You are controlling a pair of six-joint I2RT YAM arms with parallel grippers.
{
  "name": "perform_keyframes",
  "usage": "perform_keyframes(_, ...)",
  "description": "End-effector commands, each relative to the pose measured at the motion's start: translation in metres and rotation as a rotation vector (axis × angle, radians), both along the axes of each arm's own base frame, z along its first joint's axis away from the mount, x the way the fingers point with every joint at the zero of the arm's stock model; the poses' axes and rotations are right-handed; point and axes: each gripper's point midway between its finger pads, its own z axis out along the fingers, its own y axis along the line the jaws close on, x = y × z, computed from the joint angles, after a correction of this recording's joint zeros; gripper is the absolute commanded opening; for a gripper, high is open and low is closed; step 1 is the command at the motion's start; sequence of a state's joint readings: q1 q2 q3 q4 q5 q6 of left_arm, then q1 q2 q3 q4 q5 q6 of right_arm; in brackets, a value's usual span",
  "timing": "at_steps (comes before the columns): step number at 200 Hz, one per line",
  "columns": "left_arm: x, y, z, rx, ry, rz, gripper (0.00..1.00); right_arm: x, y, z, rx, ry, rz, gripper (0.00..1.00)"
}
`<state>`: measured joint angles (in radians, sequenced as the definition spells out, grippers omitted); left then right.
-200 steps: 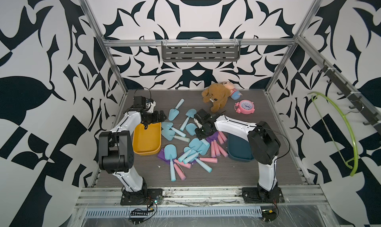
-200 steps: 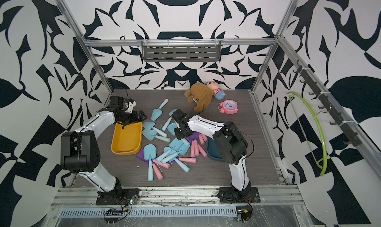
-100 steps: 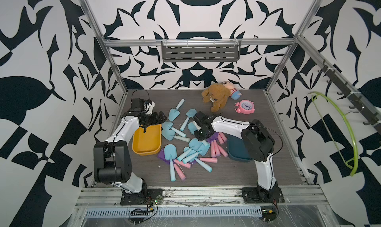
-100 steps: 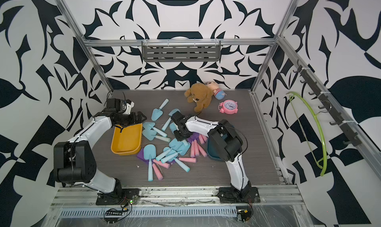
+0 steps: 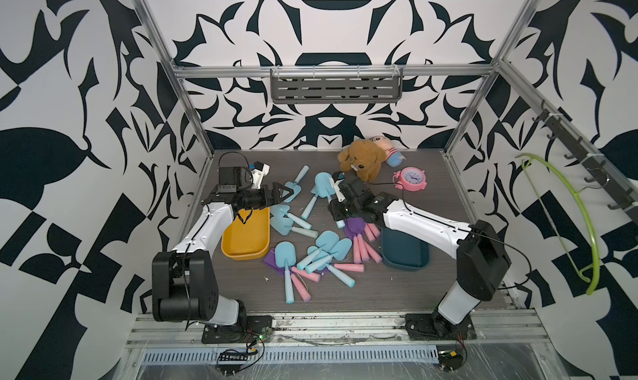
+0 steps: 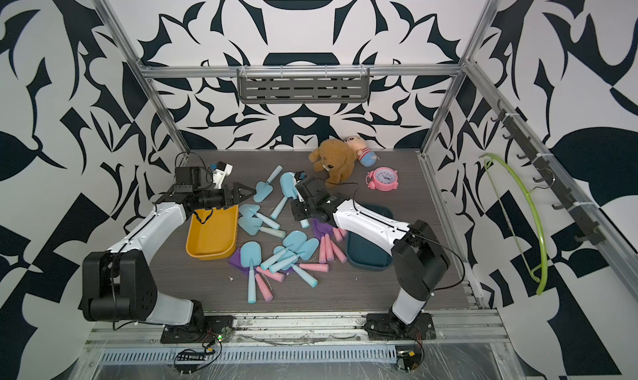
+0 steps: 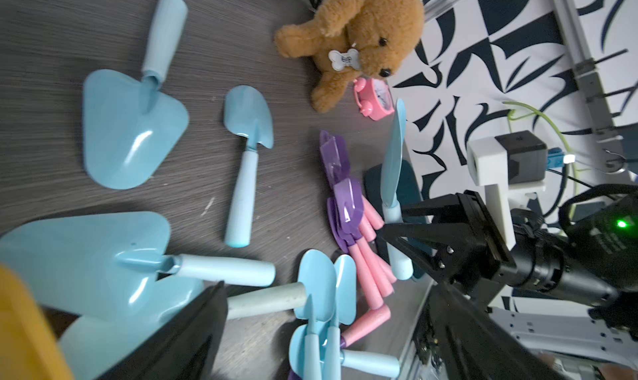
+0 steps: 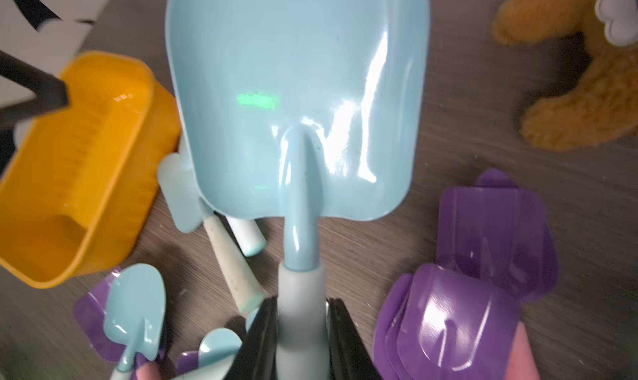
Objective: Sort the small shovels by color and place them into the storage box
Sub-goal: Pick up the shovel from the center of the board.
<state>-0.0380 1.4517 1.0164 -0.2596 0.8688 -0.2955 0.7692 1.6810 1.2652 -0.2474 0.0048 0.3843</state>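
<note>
Right wrist view: the right pincer (image 8: 301, 330) is closed on the pale handle of a blue shovel (image 8: 293, 102), held above the surface (image 8: 448, 126) (a handle grip probably leaves the blade free for dropping). Its long axis runs straight out from the pincer, blade leading, between the yellow box (image 8: 69, 174) and the purple shovels (image 8: 483, 257). The left pincer (image 5: 276, 197) is spread open, empty, near that box's far rim.

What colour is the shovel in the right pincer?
Light blue shovel, clearest in the right wrist view.
</note>
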Motion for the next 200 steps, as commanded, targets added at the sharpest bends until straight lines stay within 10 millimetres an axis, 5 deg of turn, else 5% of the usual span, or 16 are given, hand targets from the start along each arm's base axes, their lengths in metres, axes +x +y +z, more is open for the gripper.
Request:
perform_keyframes(1, -0.005, -0.017, 0.026, -0.108, -0.011, -0.052, 0.98, -0.006, 0.037, 0.027, 0.118, -0.091, 0.038, 0.09)
perform_keyframes(46, -0.003, -0.027, 0.035, -0.134, -0.008, -0.055, 0.86, -0.019, 0.069, 0.035, 0.15, -0.126, 0.079, 0.09)
perform_keyframes(89, 0.002, -0.024, 0.018, -0.068, -0.001, -0.004, 0.5, -0.029, 0.081, 0.044, 0.171, -0.165, 0.115, 0.1)
perform_keyframes(132, -0.008, -0.036, 0.024, -0.066, -0.025, -0.081, 0.24, -0.031, 0.083, 0.05, 0.177, -0.193, 0.127, 0.12)
perform_keyframes(160, -0.018, -0.038, 0.026, -0.018, -0.089, -0.164, 0.0, -0.038, 0.08, 0.061, 0.169, -0.228, 0.174, 0.39)
perform_keyframes(200, -0.049, -0.043, 0.037, 0.004, -0.233, -0.366, 0.0, -0.061, 0.059, 0.086, 0.148, -0.26, 0.3, 0.47)
